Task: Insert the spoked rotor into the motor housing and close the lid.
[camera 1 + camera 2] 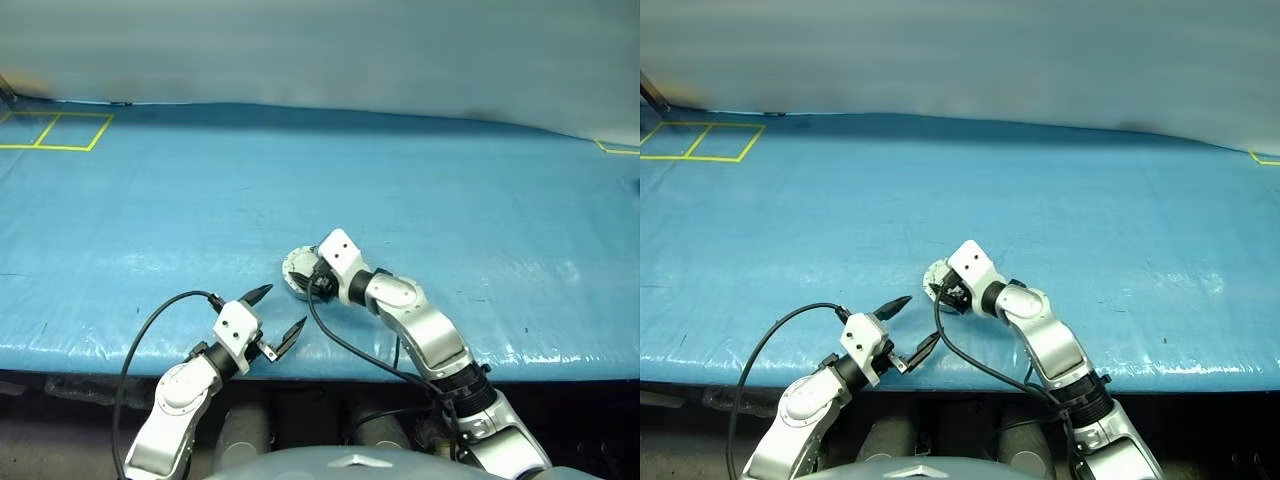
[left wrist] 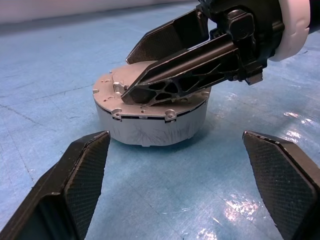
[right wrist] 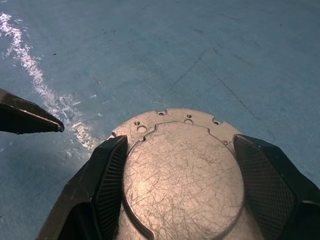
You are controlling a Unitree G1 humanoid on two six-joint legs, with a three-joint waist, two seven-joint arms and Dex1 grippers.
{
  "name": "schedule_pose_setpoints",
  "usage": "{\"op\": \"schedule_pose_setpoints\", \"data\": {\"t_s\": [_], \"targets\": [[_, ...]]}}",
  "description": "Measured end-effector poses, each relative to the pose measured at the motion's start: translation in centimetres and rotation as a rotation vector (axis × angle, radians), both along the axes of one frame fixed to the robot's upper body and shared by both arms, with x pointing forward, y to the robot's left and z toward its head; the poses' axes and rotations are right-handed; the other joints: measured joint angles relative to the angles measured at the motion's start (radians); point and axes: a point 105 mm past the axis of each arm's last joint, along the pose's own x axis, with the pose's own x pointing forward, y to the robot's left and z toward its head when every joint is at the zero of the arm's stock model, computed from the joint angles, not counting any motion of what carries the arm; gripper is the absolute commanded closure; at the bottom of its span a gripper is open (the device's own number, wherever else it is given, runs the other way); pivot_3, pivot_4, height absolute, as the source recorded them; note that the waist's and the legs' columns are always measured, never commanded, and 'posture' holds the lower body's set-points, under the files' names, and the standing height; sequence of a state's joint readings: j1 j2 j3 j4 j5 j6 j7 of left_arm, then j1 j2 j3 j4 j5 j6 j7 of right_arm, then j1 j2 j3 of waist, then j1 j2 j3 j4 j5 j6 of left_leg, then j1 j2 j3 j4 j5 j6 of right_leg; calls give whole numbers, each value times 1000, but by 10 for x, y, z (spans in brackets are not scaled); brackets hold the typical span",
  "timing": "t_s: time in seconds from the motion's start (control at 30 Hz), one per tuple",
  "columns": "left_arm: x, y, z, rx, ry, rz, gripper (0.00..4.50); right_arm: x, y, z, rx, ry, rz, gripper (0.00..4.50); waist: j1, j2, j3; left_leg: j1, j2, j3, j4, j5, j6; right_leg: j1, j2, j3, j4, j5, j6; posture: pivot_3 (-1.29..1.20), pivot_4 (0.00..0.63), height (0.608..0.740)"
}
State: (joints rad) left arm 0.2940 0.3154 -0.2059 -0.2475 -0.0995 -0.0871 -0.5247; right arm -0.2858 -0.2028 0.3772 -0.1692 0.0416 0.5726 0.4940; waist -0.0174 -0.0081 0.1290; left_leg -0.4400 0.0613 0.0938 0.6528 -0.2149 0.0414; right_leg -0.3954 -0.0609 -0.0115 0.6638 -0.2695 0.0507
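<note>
Right now the blue-covered bench (image 1: 420,190) spreads wide ahead of both end effectors, w/ yellow tape squares (image 1: 55,131) at its far left corner, well apart from them. Right arm reaches fwd and inward; right end effector (image 1: 303,275) sits over the closed motor assy near the bench's front edge. Its two black fingers (image 3: 107,185) straddle the lid (image 3: 182,172), one on each side of the raised central circle, spread wide; can't tell if pads actually press the metal or just rest beside it. Lid lies flat on top of the motor housing (image 2: 150,127), outer scratched face up, small holes round its rim; housing stands upright on the bench directly under the right end effector. Spoked rotor not visible, lid covers the inside. Left end effector (image 1: 272,318) hangs near the bench's front edge, just short of the housing, released, fingers (image 2: 75,180) fully apart, nothing between them; housing lies straight ahead of it, not touching. One left fingertip (image 3: 30,119) shows beside the lid in the right wrist view.
</note>
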Motion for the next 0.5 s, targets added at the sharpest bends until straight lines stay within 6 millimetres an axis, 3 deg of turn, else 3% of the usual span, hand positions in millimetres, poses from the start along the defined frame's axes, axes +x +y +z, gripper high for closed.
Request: {"op": "schedule_pose_setpoints", "data": {"t_s": [0.5], "targets": [[0, 0, 0, 0, 0, -1, 0, 3, 0, -4, -68, -47, 5, 1479, -4, 0, 0, 3, 1, 0, -1, 0, -1, 3, -4, 0, 0, 0, -2, 0, 150, 740]]}}
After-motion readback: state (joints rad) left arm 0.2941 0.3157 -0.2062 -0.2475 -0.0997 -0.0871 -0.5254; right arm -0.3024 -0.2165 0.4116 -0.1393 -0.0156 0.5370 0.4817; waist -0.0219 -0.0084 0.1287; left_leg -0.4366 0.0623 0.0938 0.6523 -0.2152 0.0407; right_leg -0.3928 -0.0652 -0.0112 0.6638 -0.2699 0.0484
